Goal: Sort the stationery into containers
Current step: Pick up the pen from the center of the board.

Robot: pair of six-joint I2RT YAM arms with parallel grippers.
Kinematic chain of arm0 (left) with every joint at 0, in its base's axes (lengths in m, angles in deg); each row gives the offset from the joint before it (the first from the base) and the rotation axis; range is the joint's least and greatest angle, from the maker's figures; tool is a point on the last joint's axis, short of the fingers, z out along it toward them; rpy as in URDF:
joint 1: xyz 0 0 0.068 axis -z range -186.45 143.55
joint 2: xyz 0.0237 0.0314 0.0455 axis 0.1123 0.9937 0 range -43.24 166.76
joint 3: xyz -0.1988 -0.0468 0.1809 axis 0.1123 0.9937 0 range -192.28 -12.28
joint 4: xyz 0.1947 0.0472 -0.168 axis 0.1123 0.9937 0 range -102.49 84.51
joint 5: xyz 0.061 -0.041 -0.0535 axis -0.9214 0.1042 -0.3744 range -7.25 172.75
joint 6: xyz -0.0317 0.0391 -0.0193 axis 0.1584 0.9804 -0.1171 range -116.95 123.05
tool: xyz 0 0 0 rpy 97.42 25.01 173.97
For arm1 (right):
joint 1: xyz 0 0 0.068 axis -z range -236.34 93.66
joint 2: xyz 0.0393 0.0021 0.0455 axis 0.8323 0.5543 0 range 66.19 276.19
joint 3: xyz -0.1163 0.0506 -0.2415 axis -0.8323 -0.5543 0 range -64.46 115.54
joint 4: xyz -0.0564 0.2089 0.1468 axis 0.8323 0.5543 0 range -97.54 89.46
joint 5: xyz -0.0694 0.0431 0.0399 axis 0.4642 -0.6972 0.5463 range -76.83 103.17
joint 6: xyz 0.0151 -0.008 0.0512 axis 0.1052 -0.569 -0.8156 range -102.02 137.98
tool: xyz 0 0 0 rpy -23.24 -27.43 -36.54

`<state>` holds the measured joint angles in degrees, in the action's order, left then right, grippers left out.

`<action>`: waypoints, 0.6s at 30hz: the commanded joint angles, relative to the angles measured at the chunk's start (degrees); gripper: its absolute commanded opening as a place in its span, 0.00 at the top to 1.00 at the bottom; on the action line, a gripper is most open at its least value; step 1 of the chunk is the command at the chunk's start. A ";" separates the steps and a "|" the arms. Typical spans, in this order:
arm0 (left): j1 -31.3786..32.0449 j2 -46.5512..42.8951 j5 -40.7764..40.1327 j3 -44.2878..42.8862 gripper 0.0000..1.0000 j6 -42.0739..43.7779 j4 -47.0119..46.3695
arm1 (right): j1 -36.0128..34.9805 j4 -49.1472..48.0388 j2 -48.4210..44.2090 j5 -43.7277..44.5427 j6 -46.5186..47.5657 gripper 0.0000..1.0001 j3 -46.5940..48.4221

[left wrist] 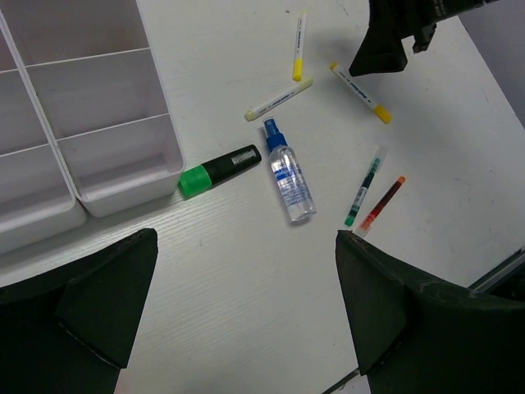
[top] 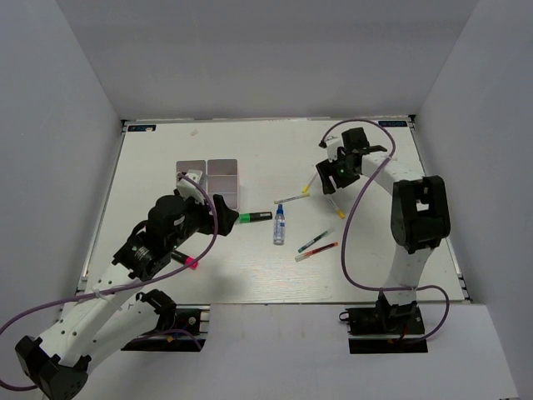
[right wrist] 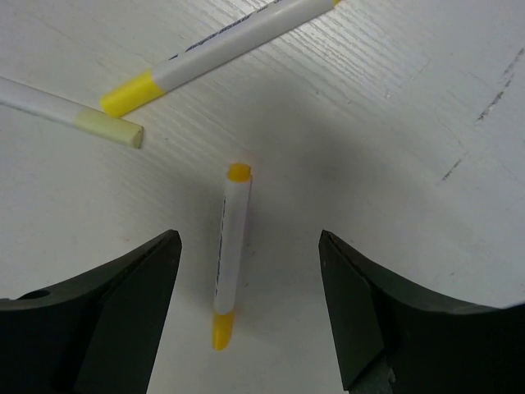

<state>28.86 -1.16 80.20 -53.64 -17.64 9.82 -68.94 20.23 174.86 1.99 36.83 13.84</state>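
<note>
The right gripper (right wrist: 248,267) holds its fingers (right wrist: 115,308) wide, straddling a yellow-ended white pen (right wrist: 232,242) flat on the desk (right wrist: 394,123). The pen is likely light, stiff, slick and prone to roll, so pinch across mid-barrel.

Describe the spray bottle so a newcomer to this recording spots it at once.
Find the white divided tray. Just right of its near corner lies the green highlighter, then the spray bottle. It alone is clear with a blue top; its neighbours are slimmer pens.

You're looking at a robot lab cell. Plain grey walls (top: 58,125) box in your white table (top: 150,158).
</note>
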 commanded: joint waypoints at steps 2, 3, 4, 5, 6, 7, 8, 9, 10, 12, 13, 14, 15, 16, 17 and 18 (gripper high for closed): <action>-0.33 -1.13 -0.44 -0.56 0.01 0.65 0.11 | -1.81 2.02 2.25 3.70 0.22 0.29 3.61; -0.33 -1.13 -0.44 -0.56 0.01 0.65 0.63 | -1.99 2.03 2.87 3.97 0.31 0.31 3.79; -0.33 -1.13 -0.44 -0.56 0.01 0.65 0.63 | -1.99 2.81 2.96 3.97 0.22 0.33 3.70; -0.33 -1.13 -0.44 -0.56 0.01 0.65 0.63 | -2.51 2.38 3.05 4.49 0.31 0.33 3.61; -0.33 -1.13 -0.44 -0.56 0.01 0.65 0.63 | -2.69 2.38 2.87 4.85 0.31 0.35 2.92; -0.33 -1.13 -0.44 -0.56 0.01 0.65 0.63 | -3.04 2.20 2.78 5.11 0.40 0.35 2.65; -0.33 -1.13 -0.44 -0.56 0.01 0.65 0.63 | -3.22 2.38 2.87 5.90 0.66 0.36 1.95; -0.33 -1.13 -0.44 -0.56 0.01 0.65 0.63 | -3.57 2.38 2.87 5.99 0.66 0.36 1.94; -0.33 -1.13 -0.44 -0.56 0.01 0.65 0.63 | -3.57 2.20 2.87 6.26 0.66 0.38 1.33; -0.33 -1.13 -0.44 -0.56 0.01 0.65 0.63 | -3.66 2.64 3.05 6.08 0.66 0.39 1.24; -0.33 -1.13 -0.44 -0.56 0.01 0.65 0.63 | -3.83 2.99 3.13 5.73 0.75 0.40 0.80; -0.33 -1.13 -0.44 -0.56 0.01 0.65 0.63 | -3.92 3.25 3.40 5.56 0.66 0.40 0.80; -0.33 -1.13 -0.44 -0.56 0.01 0.65 0.63 | -3.92 3.43 3.57 4.68 0.66 0.42 0.80; -0.33 -1.13 -0.44 -0.56 0.01 0.65 0.63 | -3.84 3.95 3.75 4.59 0.75 0.42 0.71; -0.33 -1.13 -0.44 -0.56 0.01 0.65 0.63 | -3.84 4.13 3.75 4.33 0.75 0.42 0.62; -0.33 -1.13 -0.44 -0.56 0.01 0.65 0.63 | -3.84 4.31 4.01 3.72 0.84 0.44 0.71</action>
<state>28.86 -1.62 80.20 -53.64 -17.51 10.01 -72.63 22.89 178.11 6.93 36.94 14.83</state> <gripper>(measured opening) 0.987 0.572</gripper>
